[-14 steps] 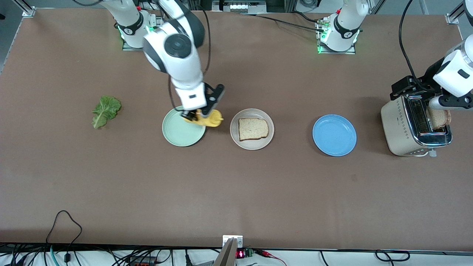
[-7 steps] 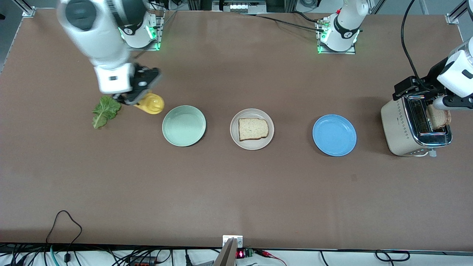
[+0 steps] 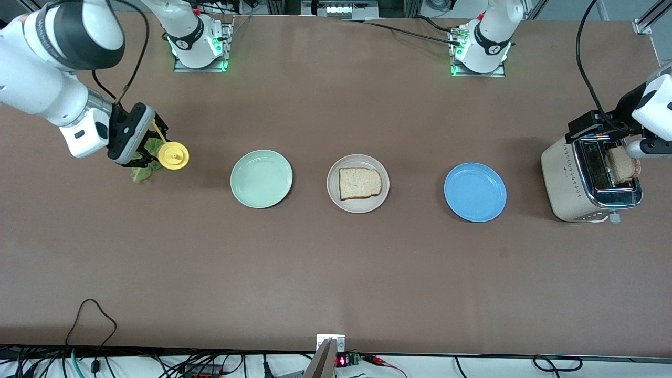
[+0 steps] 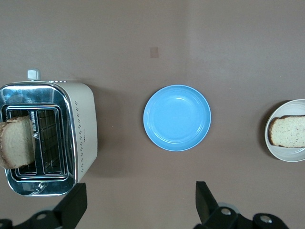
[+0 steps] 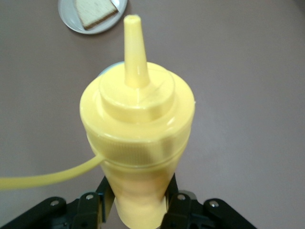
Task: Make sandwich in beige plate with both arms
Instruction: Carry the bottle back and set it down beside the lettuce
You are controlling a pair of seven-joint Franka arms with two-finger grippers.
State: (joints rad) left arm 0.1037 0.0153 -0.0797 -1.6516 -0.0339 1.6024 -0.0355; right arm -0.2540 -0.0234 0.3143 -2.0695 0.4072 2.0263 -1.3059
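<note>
On the bench, the beige plate (image 3: 358, 201) carries one bread slice (image 3: 359, 183). Farther up, the lettuce leaf (image 3: 140, 172) lies under the right gripper (image 3: 137, 149), whose fingers clamp a yellow squeeze bottle (image 3: 172, 156). The left gripper (image 4: 138, 207), fingers wide, hangs by the toaster (image 3: 583, 181), where the second slice (image 3: 623, 167) stands. Bread looks light and crumbly (best pinched gently at the crust); lettuce limp.

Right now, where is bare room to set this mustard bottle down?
Bare table lies nearer the camera than the mint-green plate and lettuce leaf. The right gripper holding the mustard bottle crowds the leaf itself.
</note>
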